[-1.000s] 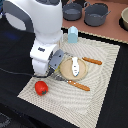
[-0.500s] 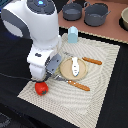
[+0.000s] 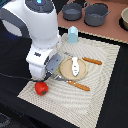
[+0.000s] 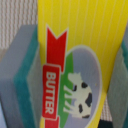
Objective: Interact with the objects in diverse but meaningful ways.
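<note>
In the wrist view a yellow box point(image 4: 80, 45) with a red "BUTTER" label and a cow picture fills the space between my gripper's point(image 4: 70, 80) grey, teal-padded fingers point(image 4: 20, 75). Both pads lie against its sides, so the gripper is shut on it. In the exterior view the gripper point(image 3: 54, 67) is low over the striped mat, and the arm hides the box. A shiny red tomato point(image 3: 41, 88) lies on the mat near the gripper. A light blue carton point(image 3: 73, 34) stands upright at the mat's far edge. A white elongated piece point(image 3: 75, 65) rests on the plate.
The tan round plate point(image 3: 64, 71) sits mid-mat, with wooden-handled cutlery beside it point(image 3: 75, 83) and behind it point(image 3: 92, 61). Two grey pots point(image 3: 72, 11) point(image 3: 96, 13) stand on the counter at the back. The striped mat point(image 3: 105, 75) extends toward the exterior view's right.
The arm has shifted slightly toward the exterior view's left and leaned lower over the mat. The tomato, carton and plate have stayed put.
</note>
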